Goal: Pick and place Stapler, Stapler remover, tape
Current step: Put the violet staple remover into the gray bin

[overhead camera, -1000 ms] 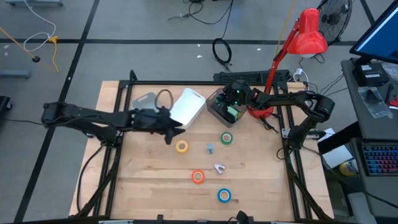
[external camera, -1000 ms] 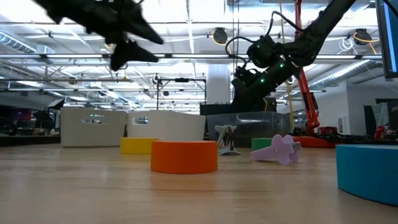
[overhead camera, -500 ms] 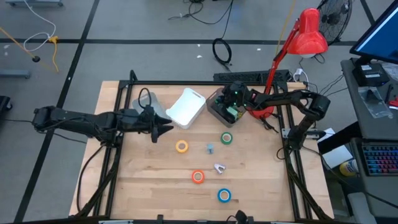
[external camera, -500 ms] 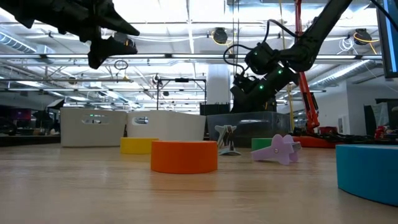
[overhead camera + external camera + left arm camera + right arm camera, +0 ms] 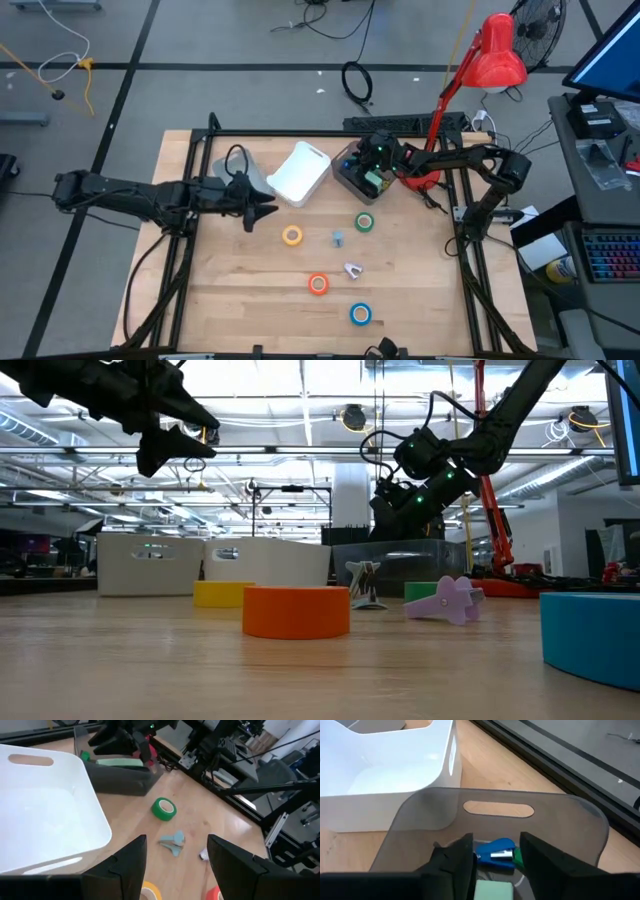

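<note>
My left gripper (image 5: 262, 208) (image 5: 176, 845) hangs open and empty above the table, left of the white bin (image 5: 300, 172). My right gripper (image 5: 365, 160) (image 5: 496, 840) hovers open over the dark grey bin (image 5: 352, 178), touching nothing. A blue stapler (image 5: 495, 851) and a pale green item (image 5: 492, 890) lie in that bin. The tape rolls lie flat on the wood: yellow (image 5: 292, 236), green (image 5: 364, 222), orange (image 5: 318, 284) and blue (image 5: 360, 314). A small blue clip-like piece (image 5: 338, 238) and a pale purple one (image 5: 352, 269) lie between them.
A light grey bin stands left of the white bin. A red desk lamp (image 5: 480, 70) stands at the far right corner, with cables nearby. Bare wood (image 5: 230, 290) shows on the near left. A black frame borders the table.
My left gripper has drawn back toward the table's left edge, away from the white bin and the yellow roll, then stopped. The tape rolls and bins have stayed where they were.
</note>
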Robot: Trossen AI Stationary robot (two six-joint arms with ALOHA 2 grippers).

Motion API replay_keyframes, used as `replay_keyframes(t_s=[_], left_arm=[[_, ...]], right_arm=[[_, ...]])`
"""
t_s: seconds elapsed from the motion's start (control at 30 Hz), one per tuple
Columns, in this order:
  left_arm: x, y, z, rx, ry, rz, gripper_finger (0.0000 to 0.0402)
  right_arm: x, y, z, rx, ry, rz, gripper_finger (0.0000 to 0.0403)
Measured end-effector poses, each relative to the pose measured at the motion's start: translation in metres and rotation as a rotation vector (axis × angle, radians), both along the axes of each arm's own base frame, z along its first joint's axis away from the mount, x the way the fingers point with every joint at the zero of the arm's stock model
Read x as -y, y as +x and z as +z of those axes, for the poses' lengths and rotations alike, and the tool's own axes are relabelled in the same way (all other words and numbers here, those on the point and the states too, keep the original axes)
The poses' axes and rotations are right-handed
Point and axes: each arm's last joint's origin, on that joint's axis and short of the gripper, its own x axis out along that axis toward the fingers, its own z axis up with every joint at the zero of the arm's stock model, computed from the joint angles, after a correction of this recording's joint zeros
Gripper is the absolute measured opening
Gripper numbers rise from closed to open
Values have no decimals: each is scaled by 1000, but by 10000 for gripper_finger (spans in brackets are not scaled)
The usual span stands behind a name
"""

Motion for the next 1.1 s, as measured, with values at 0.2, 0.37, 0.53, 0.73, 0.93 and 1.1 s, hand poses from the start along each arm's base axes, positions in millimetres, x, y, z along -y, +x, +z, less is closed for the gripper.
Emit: replay_keyframes(t_s=[0.2, 0.37, 0.53, 0.73, 0.93, 1.1], left_arm=[[4, 0, 0, 0, -2, -22, 212], [9, 0, 0, 5, -8, -49, 212], [15, 0, 1, 10, -5, -79, 212], [18, 0, 1, 11, -5, -96, 212], [18, 0, 2, 25, -41, -84, 212], [18, 0, 3, 39, -56, -81, 212]], right_arm=[[-3, -2, 14, 45, -8, 25, 170], [-13, -8, 46, 171, 13, 184, 149], [-29, -22, 77, 260, 55, 386, 121], [-64, -39, 95, 321, 136, 603, 103], [-118, -47, 94, 340, 206, 783, 98], [-160, -49, 90, 274, 153, 871, 97]])
